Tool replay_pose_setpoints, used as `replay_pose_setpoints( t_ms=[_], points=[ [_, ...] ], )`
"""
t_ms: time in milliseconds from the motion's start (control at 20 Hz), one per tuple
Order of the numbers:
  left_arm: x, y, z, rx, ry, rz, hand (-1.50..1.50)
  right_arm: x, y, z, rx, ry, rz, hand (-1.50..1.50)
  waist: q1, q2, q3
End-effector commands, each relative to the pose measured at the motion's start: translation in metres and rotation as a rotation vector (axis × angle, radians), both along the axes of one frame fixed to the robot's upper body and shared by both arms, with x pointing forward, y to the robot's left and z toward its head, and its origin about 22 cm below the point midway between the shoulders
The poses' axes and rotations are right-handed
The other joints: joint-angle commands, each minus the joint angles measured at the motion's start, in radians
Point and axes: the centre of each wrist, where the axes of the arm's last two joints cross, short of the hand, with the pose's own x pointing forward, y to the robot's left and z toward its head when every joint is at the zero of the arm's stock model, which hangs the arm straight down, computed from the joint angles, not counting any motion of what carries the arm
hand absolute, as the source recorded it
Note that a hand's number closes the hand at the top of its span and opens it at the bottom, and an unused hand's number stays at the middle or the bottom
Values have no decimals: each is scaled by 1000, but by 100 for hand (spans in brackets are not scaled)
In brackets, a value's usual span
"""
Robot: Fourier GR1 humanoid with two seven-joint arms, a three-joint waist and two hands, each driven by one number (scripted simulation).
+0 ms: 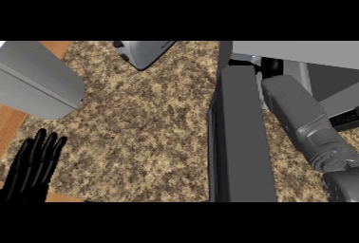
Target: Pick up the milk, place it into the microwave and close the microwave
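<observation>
Speckled granite counter (140, 123) fills most of the view; wood strip along its left border beside the left hand's fingers. Microwave (294, 52) next in bulk, upper right, pale grey top showing; its dark door (242, 137) stands swung out toward the viewer, edge-on, a long slab well to the right of the left fingers. Right forearm (305, 121) runs up alongside the door on its far side and into the microwave opening; right hand itself hidden inside, so finger state cannot be told. Grey rounded appliance body (35, 80) sits just above the left fingertips, upper left. Smaller grey-and-black object (144, 52) at the counter's top edge, well up and right of those fingers; identity unclear. Left hand (32, 168) low left, fingers straight and upright, holding nothing, resting. Milk not visible anywhere on the counter; judged likely inside the cavity at the hidden right hand, carried or just set down. By that reading pick-up is done, placing is at or near completion; withdrawing the arm and closing the door remain
</observation>
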Motion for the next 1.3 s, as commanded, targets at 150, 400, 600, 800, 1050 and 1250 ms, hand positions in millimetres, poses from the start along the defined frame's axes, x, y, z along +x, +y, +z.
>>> replay_pose_setpoints(
  t_ms=[150,400,600,800,1050,1250],
  points=[
    [1,-6,-3,19,17,-9,-150,0,2,0,51,2,12,-150,-5,-16,-2],
    [8,-19,-6,8,24,1,-150,-5,-19,-9,51,13,39,-150,-27,-17,-1],
    [8,-26,-6,7,24,-33,-150,-5,-14,-11,97,15,60,-150,-25,-21,-1],
    [10,-34,1,0,-7,-42,-150,-8,-37,-12,122,28,102,-150,-43,-28,-1],
    [8,-40,-4,-3,17,-30,-150,-20,-39,-36,146,8,96,-150,-56,-38,-2],
    [6,-48,-12,4,38,-66,-150,-28,-31,-51,195,31,115,-150,-64,-44,-2]
  ],
)
